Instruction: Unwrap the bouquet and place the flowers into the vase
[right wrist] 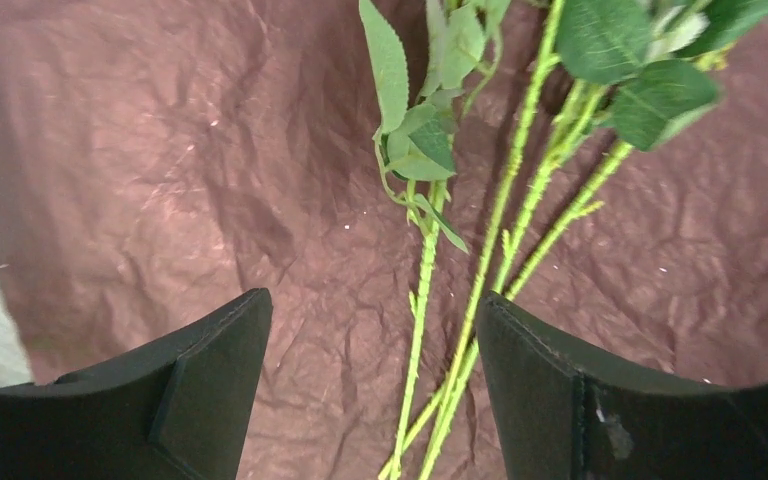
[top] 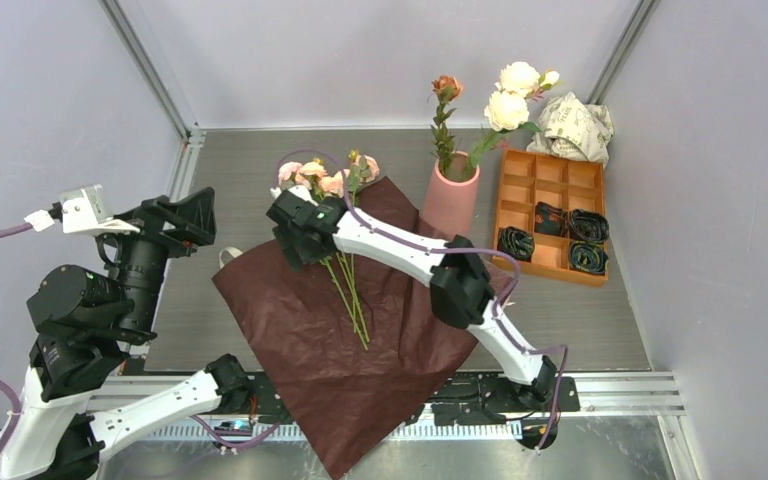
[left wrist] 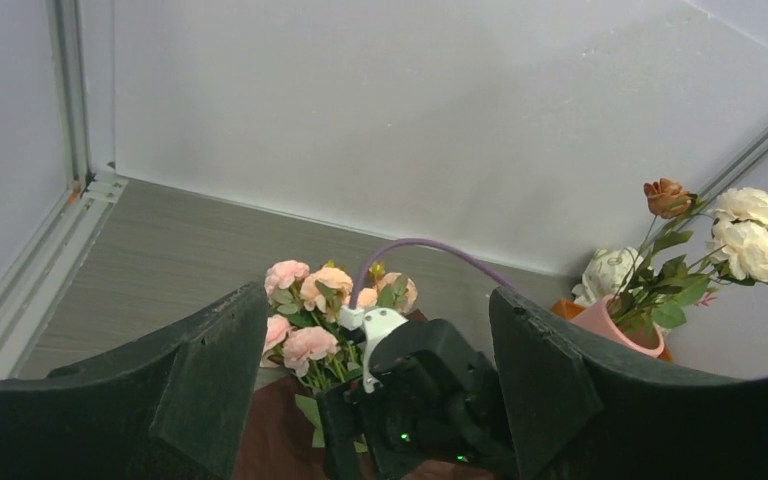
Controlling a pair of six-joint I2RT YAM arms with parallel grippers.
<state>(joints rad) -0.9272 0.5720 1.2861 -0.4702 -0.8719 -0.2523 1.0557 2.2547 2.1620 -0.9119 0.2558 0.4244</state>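
Observation:
The bouquet's dark red paper (top: 330, 350) lies spread flat on the table. On it lie several of the flowers, pink and peach heads (top: 325, 178) at the far end and green stems (top: 352, 295) pointing toward me. My right gripper (top: 298, 240) hovers low over the stems (right wrist: 420, 300), open (right wrist: 372, 305), with stems between its fingers and none pinched. The pink vase (top: 452, 200) stands upright to the right, holding an orange rose and two cream roses (top: 510, 95). My left gripper (top: 192, 222) is raised at the left, open (left wrist: 378, 298) and holding nothing.
An orange compartment tray (top: 550, 180) with dark rolled items sits right of the vase. A crumpled white printed paper ball (top: 572, 128) lies behind it. A small cream piece (top: 228, 257) lies at the paper's left edge. Walls close off the left, back and right.

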